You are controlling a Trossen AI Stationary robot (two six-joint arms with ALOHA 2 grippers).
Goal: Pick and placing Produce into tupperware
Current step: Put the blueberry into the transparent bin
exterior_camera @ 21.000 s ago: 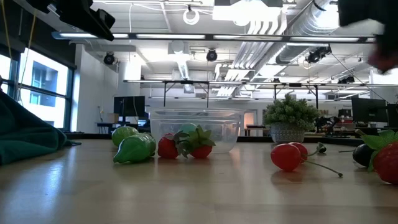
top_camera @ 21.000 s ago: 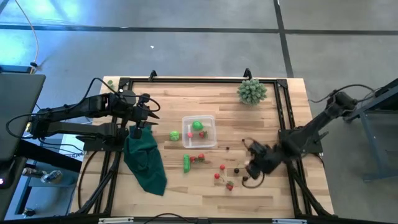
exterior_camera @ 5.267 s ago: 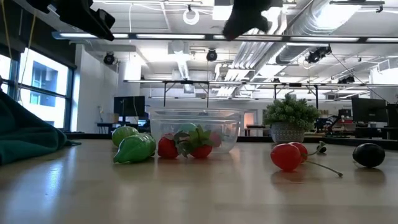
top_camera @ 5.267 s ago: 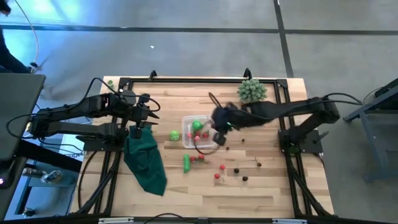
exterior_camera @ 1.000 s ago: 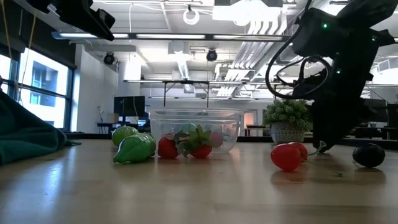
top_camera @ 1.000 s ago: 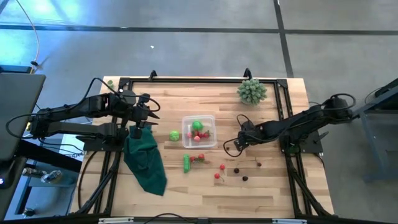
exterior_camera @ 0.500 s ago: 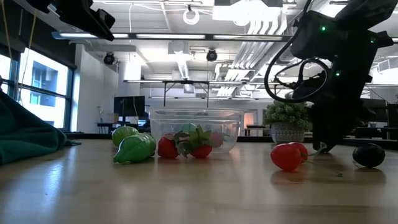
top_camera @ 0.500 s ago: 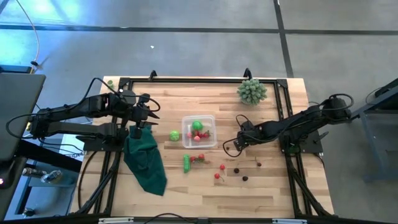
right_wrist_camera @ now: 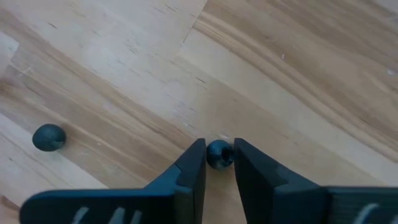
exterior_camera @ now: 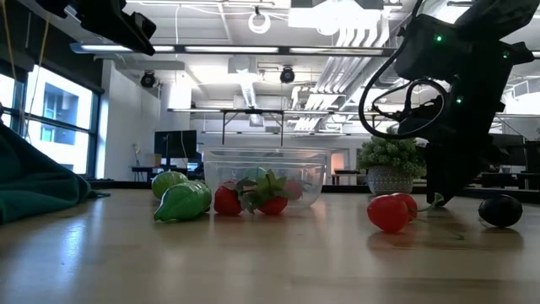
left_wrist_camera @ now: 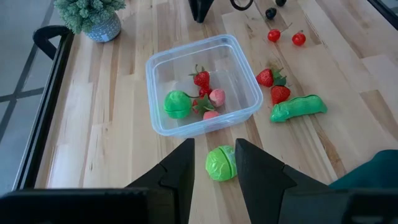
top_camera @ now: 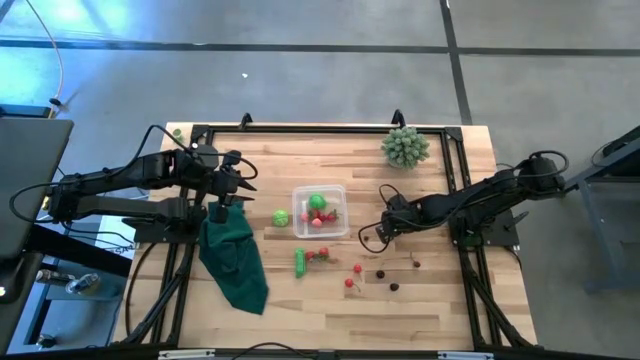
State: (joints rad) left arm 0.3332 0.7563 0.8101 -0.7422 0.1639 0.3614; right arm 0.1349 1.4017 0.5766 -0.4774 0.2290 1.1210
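Down on the tabletop's right half, a small dark berry (right_wrist_camera: 218, 154) sat between the tips of my right gripper (right_wrist_camera: 218, 163); my two fingers (right_wrist_camera: 190, 168) pressed against its sides, so I was grasping it against the wood. A second dark berry (right_wrist_camera: 48, 137) lay apart on the boards. The tupperware (top_camera: 320, 211) stood near the middle of the tabletop, holding a green round piece (left_wrist_camera: 177, 104), a strawberry (left_wrist_camera: 200, 78) and pink bits (left_wrist_camera: 216, 96). Just outside it, toward the left edge, lay a green cabbage-like ball (left_wrist_camera: 219, 163); toward the front edge lay a green pod (left_wrist_camera: 298, 108) with two strawberries (left_wrist_camera: 272, 85) beside it, and two cherries (left_wrist_camera: 285, 37) lay further toward the right edge. My left gripper (left_wrist_camera: 213, 163) hung above the left half of the tabletop, jaws parted and holding nothing. A dark green cloth (top_camera: 234, 258) draped near the front left corner, and a spiky potted plant (top_camera: 405, 146) stood by the back right corner.
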